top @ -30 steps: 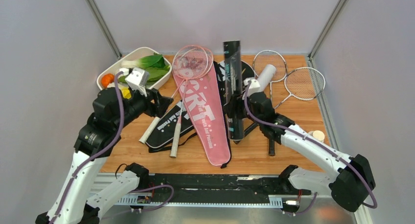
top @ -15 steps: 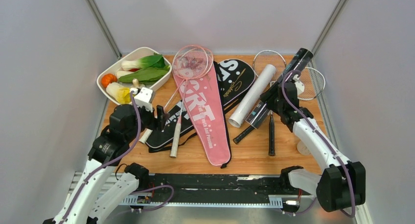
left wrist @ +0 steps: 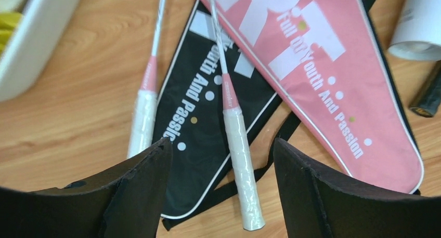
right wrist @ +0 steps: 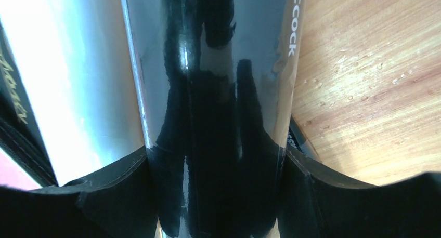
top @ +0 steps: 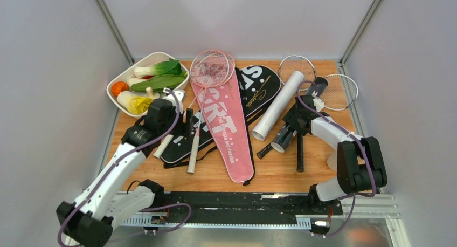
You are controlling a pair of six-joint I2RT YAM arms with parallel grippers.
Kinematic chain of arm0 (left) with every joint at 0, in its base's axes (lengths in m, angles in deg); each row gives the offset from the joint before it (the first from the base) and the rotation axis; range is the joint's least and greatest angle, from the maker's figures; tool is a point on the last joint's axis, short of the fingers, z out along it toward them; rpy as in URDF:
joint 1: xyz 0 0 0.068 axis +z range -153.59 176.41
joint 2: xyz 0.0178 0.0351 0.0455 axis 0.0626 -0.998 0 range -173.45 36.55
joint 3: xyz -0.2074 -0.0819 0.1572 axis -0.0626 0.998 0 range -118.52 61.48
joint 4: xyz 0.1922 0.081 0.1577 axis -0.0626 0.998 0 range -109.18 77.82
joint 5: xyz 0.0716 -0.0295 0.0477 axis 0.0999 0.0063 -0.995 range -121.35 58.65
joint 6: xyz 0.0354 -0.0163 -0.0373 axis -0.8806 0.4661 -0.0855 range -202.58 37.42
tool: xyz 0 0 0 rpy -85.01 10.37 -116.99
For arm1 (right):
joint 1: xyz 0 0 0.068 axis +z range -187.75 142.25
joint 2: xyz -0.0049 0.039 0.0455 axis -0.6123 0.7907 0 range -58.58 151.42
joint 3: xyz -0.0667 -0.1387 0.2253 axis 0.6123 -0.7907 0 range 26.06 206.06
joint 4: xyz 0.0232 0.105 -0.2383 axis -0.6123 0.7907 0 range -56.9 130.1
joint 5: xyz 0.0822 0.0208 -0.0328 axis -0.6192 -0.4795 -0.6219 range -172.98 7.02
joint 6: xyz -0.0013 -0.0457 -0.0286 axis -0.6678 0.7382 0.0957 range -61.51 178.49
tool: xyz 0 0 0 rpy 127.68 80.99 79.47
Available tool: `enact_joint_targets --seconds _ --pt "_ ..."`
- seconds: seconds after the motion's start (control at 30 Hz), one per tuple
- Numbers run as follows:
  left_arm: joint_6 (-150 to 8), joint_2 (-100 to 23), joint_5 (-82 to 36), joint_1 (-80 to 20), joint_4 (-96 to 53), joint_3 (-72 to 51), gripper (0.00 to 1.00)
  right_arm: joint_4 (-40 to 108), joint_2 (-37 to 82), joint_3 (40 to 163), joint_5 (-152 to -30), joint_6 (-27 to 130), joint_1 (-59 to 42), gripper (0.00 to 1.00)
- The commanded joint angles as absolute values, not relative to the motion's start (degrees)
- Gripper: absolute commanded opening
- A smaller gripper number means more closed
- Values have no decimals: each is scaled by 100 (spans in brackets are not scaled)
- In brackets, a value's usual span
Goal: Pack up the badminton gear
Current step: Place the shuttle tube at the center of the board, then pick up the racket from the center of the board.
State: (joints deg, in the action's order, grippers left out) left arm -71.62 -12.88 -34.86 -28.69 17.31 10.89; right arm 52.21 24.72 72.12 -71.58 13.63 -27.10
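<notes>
Fabric first: the pink cover point(top: 223, 123) lies flat at centre and looks floppy, best taken at its edge. Right of it, our right gripper point(right wrist: 216, 162) pinches the black shuttlecock tube point(right wrist: 218, 66), likely light, stiff, slick. Our left gripper point(left wrist: 221, 147) hangs spread over the taped grip point(left wrist: 242, 165) of 1 pink racket point(left wrist: 229, 98).

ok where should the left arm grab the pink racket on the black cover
Grip the pink racket by its white-wrapped handle, coming straight down from above. It lies flat across the black cover, so only the top is free, and the handle is its thickest part; the shaft looks too thin to pinch well. The open left gripper hangs over it, fingers on either side.
</notes>
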Motion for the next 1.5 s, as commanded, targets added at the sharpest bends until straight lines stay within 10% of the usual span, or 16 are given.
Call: enact_joint_targets --seconds 0.0,0.37,1.0,1.3,1.47 --pt "-6719 -2166 -3528 -2865 1830 856 77 4941 2415 7552 -7217 1553 -2765 48" --pt "-6608 -3845 -2986 -2573 1764 127 66 5478 1453 7955 -7001 2569 -2770 76" --pt "-5576 -5033 -3025 -2696 418 1519 62 5270 455 8209 -8487 3147 -2752 75" --pt "-5531 -4938 -3192 -2846 477 1468 2 4504 296 7830 -9520 2925 -2404 76" --pt "-5372 -4233 -2826 -2844 575 1386 0 3568 677 7617 -9618 2204 -1482 78"
